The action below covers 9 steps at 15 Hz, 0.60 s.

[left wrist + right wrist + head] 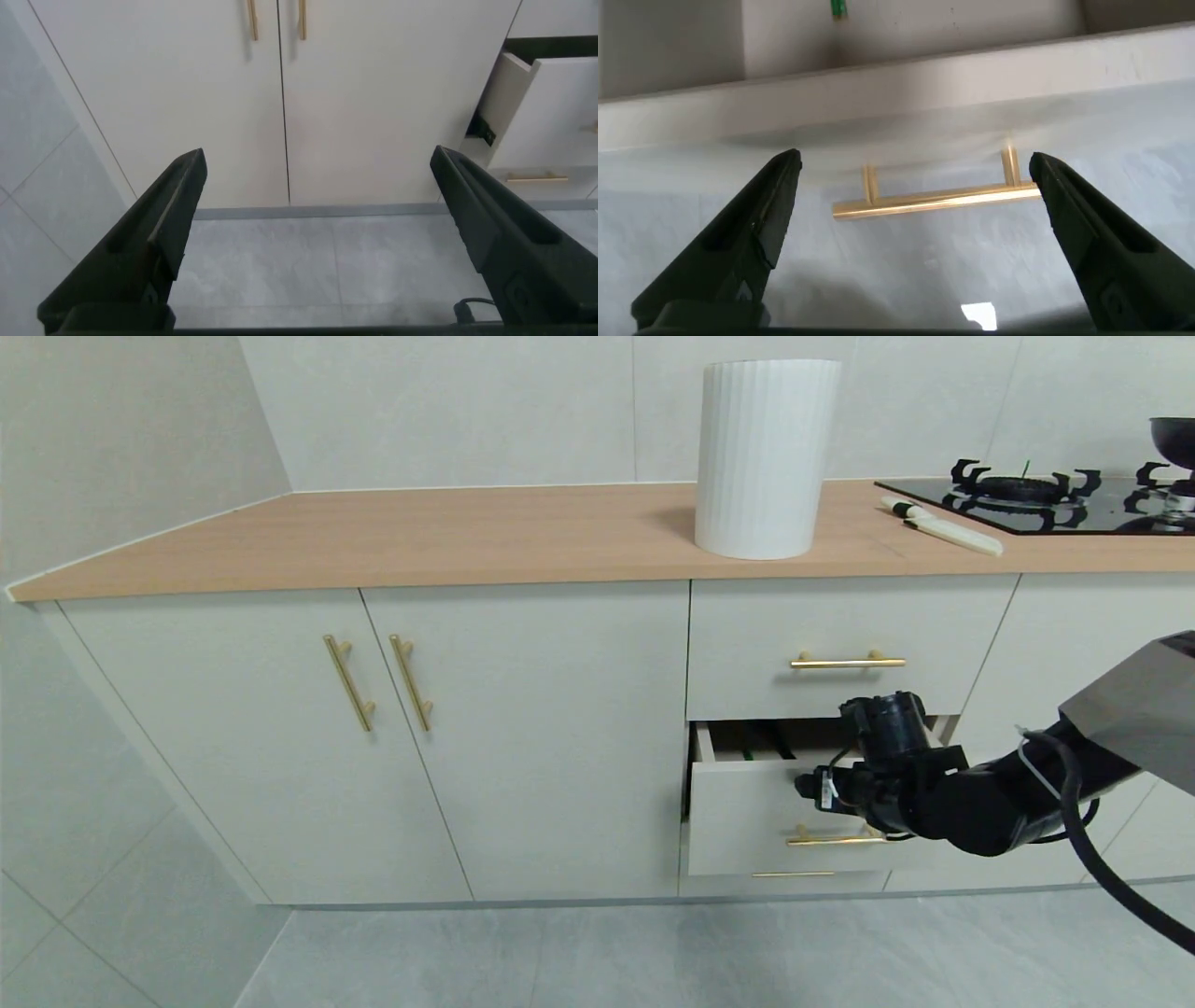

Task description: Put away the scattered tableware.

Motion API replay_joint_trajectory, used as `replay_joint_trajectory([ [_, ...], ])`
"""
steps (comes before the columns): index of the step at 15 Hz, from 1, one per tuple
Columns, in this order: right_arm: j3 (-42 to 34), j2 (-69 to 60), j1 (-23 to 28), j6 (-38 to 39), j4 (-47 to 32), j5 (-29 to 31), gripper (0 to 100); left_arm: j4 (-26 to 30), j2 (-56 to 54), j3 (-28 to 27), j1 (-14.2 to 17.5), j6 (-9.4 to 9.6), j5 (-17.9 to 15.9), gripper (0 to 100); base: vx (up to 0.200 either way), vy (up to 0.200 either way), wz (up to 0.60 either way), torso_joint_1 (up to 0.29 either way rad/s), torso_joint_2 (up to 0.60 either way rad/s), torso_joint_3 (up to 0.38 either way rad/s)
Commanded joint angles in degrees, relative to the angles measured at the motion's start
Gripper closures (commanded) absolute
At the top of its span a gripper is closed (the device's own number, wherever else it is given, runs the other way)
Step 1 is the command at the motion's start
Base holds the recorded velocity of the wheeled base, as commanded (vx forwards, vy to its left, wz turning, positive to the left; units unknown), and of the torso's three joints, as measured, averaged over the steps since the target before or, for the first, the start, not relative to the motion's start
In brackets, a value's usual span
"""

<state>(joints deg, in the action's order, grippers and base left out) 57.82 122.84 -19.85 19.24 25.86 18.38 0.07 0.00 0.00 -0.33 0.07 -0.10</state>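
Note:
A cream-handled knife (943, 527) lies on the wooden countertop (467, 532) beside the hob. Below it, the middle drawer (747, 803) stands pulled out a little; dark and green items (766, 739) show inside. My right gripper (822, 793) is at the drawer front, just above its gold handle (836, 840). In the right wrist view this gripper (915, 168) is open, with the handle (938, 198) lying between its fingers (757, 233) but untouched. My left gripper (318, 159) is open and empty, low over the floor, facing the cabinet doors (280, 93).
A tall white ribbed container (761, 457) stands on the counter above the drawers. A black gas hob (1036, 504) sits at the far right. A shut top drawer (845, 644) is above the open one. Grey tiled floor (560, 952) lies in front.

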Motion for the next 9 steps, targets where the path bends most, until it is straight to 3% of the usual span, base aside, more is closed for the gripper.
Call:
replay_joint_trajectory([
  [1,0.1,1.96,0.33,0.01,1.21,0.07,0,0.01,0.0,-0.09,-0.02,0.01,0.01,0,0.0,0.0,0.0,0.0,0.0,0.0],
  [9,0.8,9.08,1.39,-0.08,14.75,0.25,0,0.01,0.0,0.0,-0.02,0.01,0.01,0,0.0,0.0,0.0,0.0,0.0,0.0],
])
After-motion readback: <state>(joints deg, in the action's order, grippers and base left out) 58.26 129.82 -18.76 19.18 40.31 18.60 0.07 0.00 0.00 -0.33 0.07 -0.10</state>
